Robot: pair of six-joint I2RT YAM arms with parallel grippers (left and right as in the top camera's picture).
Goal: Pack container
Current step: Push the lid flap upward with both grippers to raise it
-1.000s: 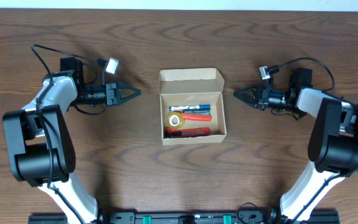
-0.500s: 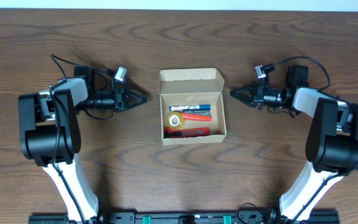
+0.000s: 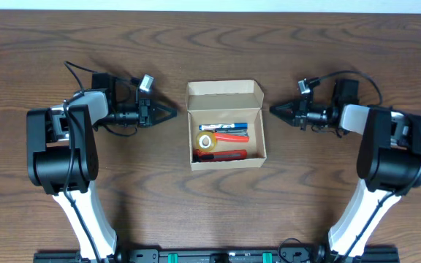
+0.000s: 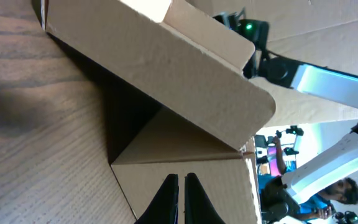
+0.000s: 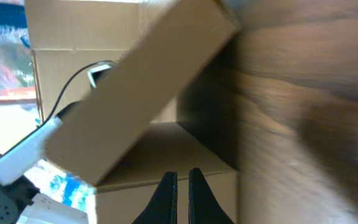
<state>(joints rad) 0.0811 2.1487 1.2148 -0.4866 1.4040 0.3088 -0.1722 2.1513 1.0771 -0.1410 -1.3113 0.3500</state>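
Dead centre of the dark wooden counter (image 3: 64,29) sits the small tan cardboard box (image 3: 262,135), one of it, lid open. Its hinged flap (image 3: 224,89) stands up at the 12 o'clock edge.

Two tools are in play, one either side. The left tool (image 3: 171,112) points in from the box's 10 o'clock, its tip near the wall but apart from it. It is clenched, fingers together, gripping nothing. The right tool (image 3: 272,110) mirrors it from 2 o'clock, just off the corner, also clenched and empty. Each wrist camera shows closed black fingertips aimed at plain cardboard, with the flap leaning overhead.

Inside the box I count four things. One blue-and-white pen (image 3: 223,127) lies crosswise nearest the flap. One red-handled item (image 3: 234,136) sits just below it, and I can't make out what it is. One yellow tape roll (image 3: 206,142) is at the 9 o'clock side. One red-and-orange item (image 3: 221,154) lies along the 6 o'clock wall.

Around them, a black cable (image 3: 75,71) loops above the left arm, and another loops over the right arm.
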